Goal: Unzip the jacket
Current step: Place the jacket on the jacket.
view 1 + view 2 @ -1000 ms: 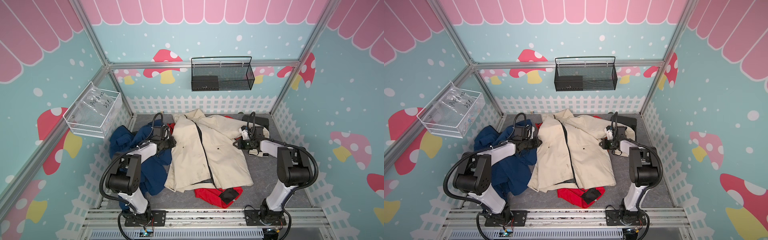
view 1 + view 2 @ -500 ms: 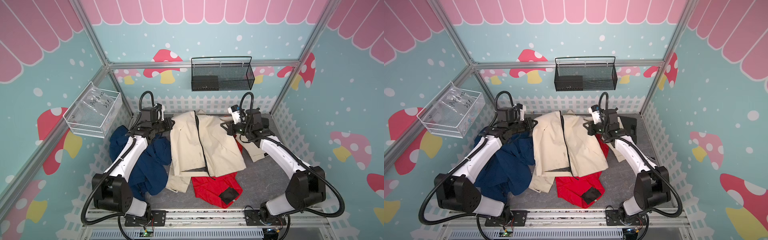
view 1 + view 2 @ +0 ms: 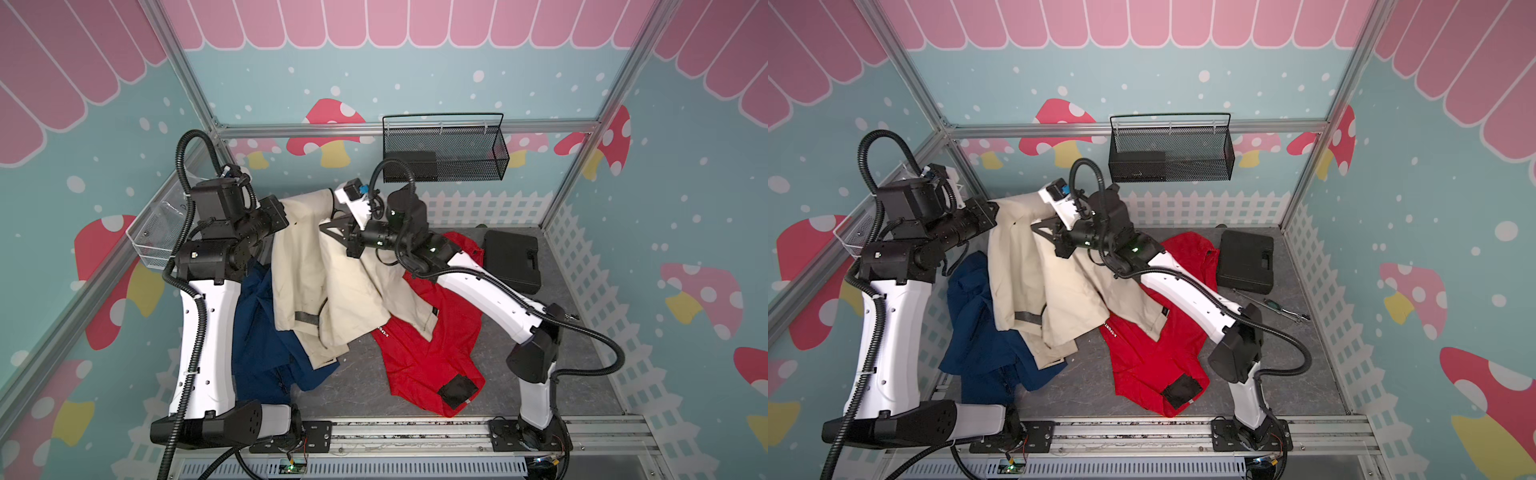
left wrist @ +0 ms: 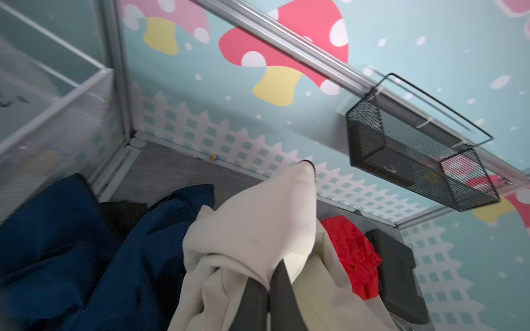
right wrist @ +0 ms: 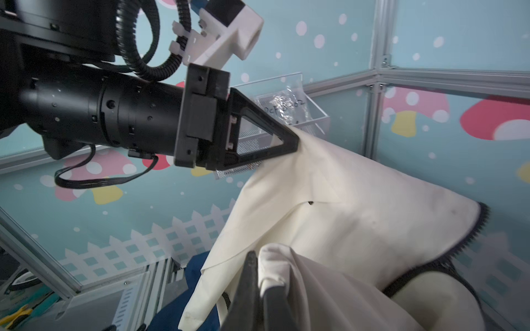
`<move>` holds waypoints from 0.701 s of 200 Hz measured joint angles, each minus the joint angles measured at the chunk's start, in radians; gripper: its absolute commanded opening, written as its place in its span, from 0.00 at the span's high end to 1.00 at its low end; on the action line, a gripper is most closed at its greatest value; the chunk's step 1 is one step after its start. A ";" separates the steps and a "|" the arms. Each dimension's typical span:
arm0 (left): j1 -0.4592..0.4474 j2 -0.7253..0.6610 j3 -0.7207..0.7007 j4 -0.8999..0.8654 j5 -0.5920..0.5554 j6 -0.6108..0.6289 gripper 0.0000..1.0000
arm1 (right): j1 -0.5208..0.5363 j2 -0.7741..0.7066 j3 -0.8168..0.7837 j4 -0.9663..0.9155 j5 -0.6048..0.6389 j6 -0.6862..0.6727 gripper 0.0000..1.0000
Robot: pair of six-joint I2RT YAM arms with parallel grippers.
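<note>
My left hand (image 5: 291,141) and right hand (image 3: 325,225) each pinch the top edge of the beige jacket (image 3: 332,291); it hangs between and below them, long axis dropping toward the counter (image 3: 357,374).

1. Left arm (image 3: 218,307): white shells with small holes, black joints.
2. Right arm (image 3: 490,291): the same white and black, with green lights (image 3: 1133,249) by the wrist.
3. Ribbed black cable (image 3: 193,133) on each arm.
4. Left gripper (image 5: 295,140): black triangular open-frame fingers on a screwed black cylinder.
5. White camera mount (image 5: 229,37) above it.
</note>
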State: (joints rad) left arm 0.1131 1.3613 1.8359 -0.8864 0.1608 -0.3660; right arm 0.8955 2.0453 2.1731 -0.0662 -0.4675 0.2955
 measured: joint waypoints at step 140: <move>0.097 0.123 -0.156 0.100 0.040 0.129 0.01 | -0.273 -0.133 -0.402 -0.137 0.051 0.029 0.13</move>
State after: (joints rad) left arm 0.2104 1.4845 1.6794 -0.7860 0.2005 -0.2375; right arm 0.6228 1.9125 1.7706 -0.2031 -0.4164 0.3248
